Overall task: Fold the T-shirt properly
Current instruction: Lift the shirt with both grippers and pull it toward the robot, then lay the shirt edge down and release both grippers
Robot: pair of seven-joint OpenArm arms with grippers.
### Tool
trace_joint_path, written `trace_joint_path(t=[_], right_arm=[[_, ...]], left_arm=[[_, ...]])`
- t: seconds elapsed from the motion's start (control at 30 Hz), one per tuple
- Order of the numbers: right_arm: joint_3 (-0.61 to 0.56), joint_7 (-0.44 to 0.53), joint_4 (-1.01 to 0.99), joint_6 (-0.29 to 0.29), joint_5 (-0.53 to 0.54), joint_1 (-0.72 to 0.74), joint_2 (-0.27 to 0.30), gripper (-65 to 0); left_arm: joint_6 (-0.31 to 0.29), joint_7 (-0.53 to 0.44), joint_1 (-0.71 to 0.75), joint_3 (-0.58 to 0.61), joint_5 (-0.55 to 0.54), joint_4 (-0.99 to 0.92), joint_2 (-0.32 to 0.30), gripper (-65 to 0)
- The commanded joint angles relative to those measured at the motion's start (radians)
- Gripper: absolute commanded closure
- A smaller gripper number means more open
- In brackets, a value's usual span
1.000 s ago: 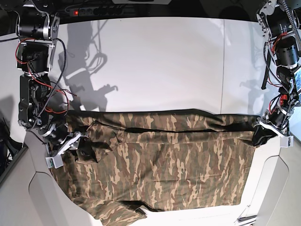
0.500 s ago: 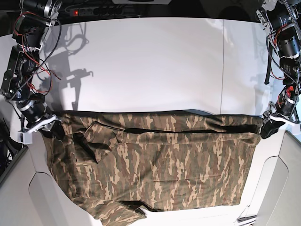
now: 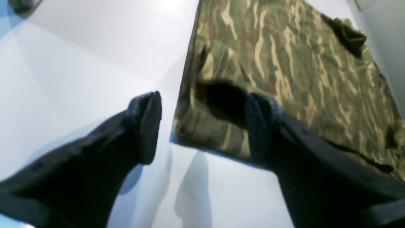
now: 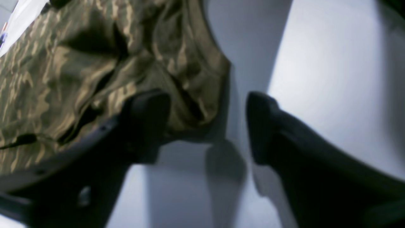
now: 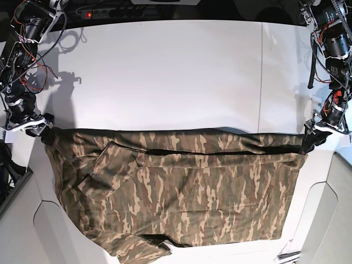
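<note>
The camouflage T-shirt (image 5: 181,192) lies spread across the front half of the white table (image 5: 165,71), its far edge pulled into a straight line. My left gripper (image 5: 311,144) is at the shirt's far right corner. In the left wrist view the left gripper (image 3: 202,126) is open, with the shirt's corner (image 3: 284,63) lying flat between and under its fingers (image 3: 262,126). My right gripper (image 5: 45,133) is at the far left corner. In the right wrist view the right gripper (image 4: 205,123) is open, and the rumpled shirt edge (image 4: 79,63) lies by one finger (image 4: 148,117).
The table's back part is bare. White raised panels stand at the front left (image 5: 22,220) and front right (image 5: 330,209). The shirt's near hem reaches the table's front edge (image 5: 220,254). A dark collar fold (image 5: 159,242) shows there.
My right gripper moved left and back, drawing the shirt's left side out flat and straightening its far edge. My left gripper shifted slightly back at the right corner.
</note>
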Motion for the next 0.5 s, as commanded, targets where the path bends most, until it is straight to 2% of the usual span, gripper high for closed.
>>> trace_joint_path(t=[0.0,0.07,0.2,0.47], right_arm=[[-0.001,0.032,0.006,0.011,0.022,0.018,0.014,-43.1],[-0.007,0.043,-0.013,0.011,0.023,0.019,0.014,-43.1],[-0.036,0.08,-0.067,0.011,0.023,0.026,0.014,-43.0],[-0.059,0.108,-0.101,0.011,0.022,0.036,-0.027,-43.0]], left_arm=[[-0.005,-0.023,-0.016,-0.006,-0.016,0.015,-0.023,-43.9],[-0.003,-0.024,-0.016,-0.006,-0.012,0.015,-0.016,-43.9],[0.068,-0.029,-0.019,-0.005,0.03,0.015,0.016,-43.9],[0.076,-0.073,-0.024,0.041,0.063,0.015,0.068,-43.9]])
